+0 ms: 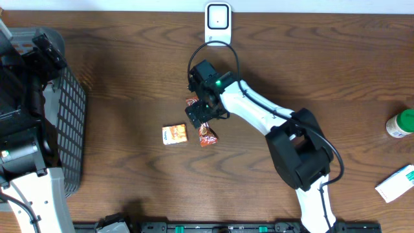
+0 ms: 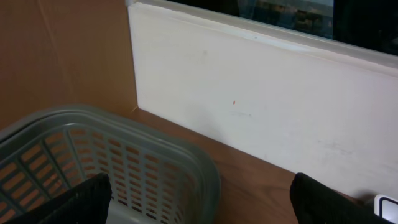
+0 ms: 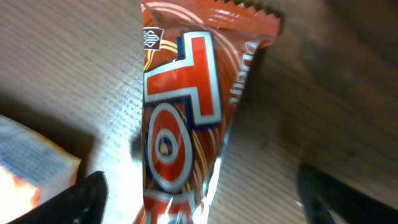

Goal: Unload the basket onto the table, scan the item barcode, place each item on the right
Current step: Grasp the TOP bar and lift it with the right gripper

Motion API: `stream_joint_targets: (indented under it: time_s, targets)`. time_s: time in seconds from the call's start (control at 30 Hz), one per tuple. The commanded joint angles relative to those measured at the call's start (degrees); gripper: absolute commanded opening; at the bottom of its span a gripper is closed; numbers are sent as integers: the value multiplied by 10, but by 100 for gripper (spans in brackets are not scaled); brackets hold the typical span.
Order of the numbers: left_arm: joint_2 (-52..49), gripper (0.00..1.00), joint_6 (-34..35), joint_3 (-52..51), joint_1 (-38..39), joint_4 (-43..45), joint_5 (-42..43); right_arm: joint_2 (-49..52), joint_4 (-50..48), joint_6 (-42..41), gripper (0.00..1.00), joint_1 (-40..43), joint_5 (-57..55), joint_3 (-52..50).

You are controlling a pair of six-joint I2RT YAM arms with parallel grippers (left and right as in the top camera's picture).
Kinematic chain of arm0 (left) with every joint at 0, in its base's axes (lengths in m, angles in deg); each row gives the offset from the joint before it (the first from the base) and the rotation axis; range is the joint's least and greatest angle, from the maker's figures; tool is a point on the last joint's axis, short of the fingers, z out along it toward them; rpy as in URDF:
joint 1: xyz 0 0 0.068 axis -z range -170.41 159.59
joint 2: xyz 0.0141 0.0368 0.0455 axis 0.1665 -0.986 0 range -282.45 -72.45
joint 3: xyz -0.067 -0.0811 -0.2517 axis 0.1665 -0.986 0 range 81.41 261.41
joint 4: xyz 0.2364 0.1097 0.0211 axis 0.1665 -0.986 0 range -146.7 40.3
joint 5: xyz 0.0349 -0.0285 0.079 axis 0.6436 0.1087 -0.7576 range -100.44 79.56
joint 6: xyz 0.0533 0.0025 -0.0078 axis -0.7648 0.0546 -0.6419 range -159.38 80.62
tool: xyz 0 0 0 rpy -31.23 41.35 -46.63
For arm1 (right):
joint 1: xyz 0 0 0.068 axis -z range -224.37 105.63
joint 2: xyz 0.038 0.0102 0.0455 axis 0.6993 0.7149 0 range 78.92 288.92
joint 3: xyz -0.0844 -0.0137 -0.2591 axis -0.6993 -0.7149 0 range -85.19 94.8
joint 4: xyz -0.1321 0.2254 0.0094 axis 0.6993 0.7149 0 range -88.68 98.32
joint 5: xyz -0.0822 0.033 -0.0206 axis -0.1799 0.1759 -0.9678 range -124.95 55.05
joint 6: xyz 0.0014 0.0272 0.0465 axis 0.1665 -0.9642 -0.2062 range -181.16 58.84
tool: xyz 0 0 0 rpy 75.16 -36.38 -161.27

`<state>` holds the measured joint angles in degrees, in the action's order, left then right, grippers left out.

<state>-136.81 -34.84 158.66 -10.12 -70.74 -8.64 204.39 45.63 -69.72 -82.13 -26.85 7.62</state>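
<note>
Brown wood-grain table (image 1: pixel 129 77), all items on it.

Right arm, white and black (image 1: pixel 259 110): reaches from the near edge to table centre. Right gripper (image 1: pixel 202 120) points down over the item. Wrist view: its two dark fingers (image 3: pixel 87 199) are spread wide, one on each side of the item, with bare table in both gaps. No contact visible.

Left arm, black and white (image 1: pixel 26 149): at the left edge, over the grey plastic mesh basket (image 1: pixel 71 123). Left gripper (image 2: pixel 202 202) has its black fingertips (image 2: pixel 81 202) held well apart with nothing between them. It faces the basket rim and a white wall panel (image 2: pixel 249 93).

White upright barcode scanner (image 1: pixel 217 22): at the far edge, centre, well apart from the item.

White and green flat carton (image 1: pixel 396 183): right edge, near side. Green-capped bottle (image 1: pixel 401 123): right edge, behind the carton.

Small orange and white box (image 1: pixel 174 134): just beside the item, on its left in the overhead view.

Item: orange-red foil snack wrapper with large white-edged lettering (image 3: pixel 180 124). It lies flat on the table directly under the right gripper. Barcode not visible from any view.
</note>
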Motion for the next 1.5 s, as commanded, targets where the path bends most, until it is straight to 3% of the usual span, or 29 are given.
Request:
stream_joint_targets:
  time_s: [0.0, 0.17, 0.2, 0.4, 0.6, 0.9, 1.3, 1.47]
  targets:
    - [0, 91, 5, 2, 2, 1, 5, 25, -4, -2, 82, -16, 2, 0]
    - [0, 91, 5, 2, 2, 1, 5, 36, 0, -13, 54, -23, -34, 0]
    - [0, 91, 5, 2, 2, 1, 5, 37, 0, -13, 44, -25, -35, 0]
    - [0, 91, 5, 2, 2, 1, 5, 35, 30, -24, 30, -22, -28, 5]
    - [0, 91, 5, 2, 2, 1, 5, 29, 140, -8, 16, -3, 71, 46]
    - [0, 91, 5, 2, 2, 1, 5, 28, 276, 105, 16, 83, 400, 93]
    - [0, 91, 5, 2, 2, 1, 5, 28, 399, 125, 10, 121, 475, 87]
    - [0, 91, 5, 2, 2, 1, 5, 28, 455, 124, 2, 121, 489, 87]
